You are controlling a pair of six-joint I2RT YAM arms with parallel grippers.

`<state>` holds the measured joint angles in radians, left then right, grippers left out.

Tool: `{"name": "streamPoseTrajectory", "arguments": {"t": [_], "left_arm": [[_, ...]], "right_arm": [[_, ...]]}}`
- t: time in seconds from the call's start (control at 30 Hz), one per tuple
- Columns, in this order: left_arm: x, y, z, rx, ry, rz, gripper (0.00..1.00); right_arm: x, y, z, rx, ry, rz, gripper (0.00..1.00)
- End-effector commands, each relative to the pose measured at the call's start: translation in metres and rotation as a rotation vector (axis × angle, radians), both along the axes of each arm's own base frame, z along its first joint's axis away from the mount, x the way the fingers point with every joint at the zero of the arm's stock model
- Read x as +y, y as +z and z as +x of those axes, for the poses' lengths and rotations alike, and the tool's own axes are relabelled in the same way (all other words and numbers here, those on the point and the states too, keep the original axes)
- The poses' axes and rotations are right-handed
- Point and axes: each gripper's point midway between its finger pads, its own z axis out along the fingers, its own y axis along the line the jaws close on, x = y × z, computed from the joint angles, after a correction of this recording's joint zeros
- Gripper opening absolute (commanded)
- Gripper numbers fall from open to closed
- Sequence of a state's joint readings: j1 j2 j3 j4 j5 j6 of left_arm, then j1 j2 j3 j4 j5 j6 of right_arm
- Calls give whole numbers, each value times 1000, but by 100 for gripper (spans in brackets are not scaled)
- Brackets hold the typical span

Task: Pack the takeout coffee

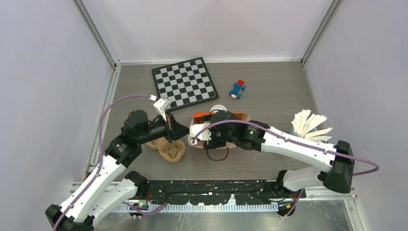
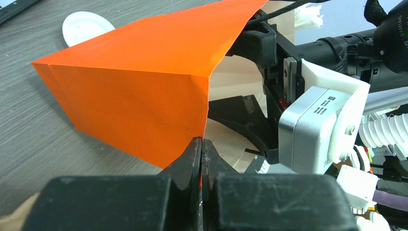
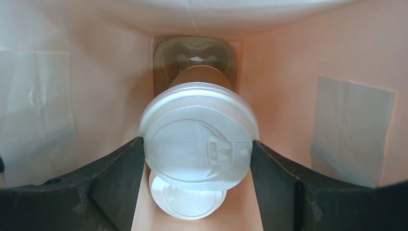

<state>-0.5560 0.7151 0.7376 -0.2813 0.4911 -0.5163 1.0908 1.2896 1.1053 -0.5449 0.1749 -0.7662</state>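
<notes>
**Fig.** Two-arm bag loading, three views.

- **Left end effector** (image 2: pixel 201 153): jaws fully closed, pinching the near edge of the orange bag (image 2: pixel 139 91). The bag stands upright on the table (image 2: pixel 29 120), mouth agape.
- **Right end effector** (image 3: pixel 198 147): inside the bag, jaws spread wide. Its fingers (image 3: pixel 120 168) press against opposite sides of the white lid of a coffee cup (image 3: pixel 195 122).
- **Cup position:** held betw. the jaws, lengthwise, lid toward the wrist cam., brown paper body pointing away.
- **Below the held cup, nearer the palm:** a second white lid (image 3: pixel 187 197) on the bag floor. Whether a cup sits under it can't be told.
- **Beyond the cup, at the bag's far end:** a glossy plastic container (image 3: pixel 195 55).
- **Outside the bag:**
  - loose lid (image 2: pixel 85 26) on the table beyond the left end effector, past the bag's far side
  - pulp tray (image 1: pixel 171 150) just beside the left end effector, on its base side
  - chessboard (image 1: pixel 185 83) well ahead of it
</notes>
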Motion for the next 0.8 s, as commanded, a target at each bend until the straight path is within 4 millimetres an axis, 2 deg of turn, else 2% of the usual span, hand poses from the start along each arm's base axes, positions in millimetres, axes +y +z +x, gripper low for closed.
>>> {"name": "streamPoseTrajectory", "arguments": {"t": [0.0, 0.77], "left_arm": [[0, 8, -4, -13, -14, -16, 0], [2, 6, -7, 79, 25, -34, 0]], "right_arm": [[14, 23, 11, -65, -3, 49, 74], [29, -2, 22, -125, 3, -20, 74]]}}
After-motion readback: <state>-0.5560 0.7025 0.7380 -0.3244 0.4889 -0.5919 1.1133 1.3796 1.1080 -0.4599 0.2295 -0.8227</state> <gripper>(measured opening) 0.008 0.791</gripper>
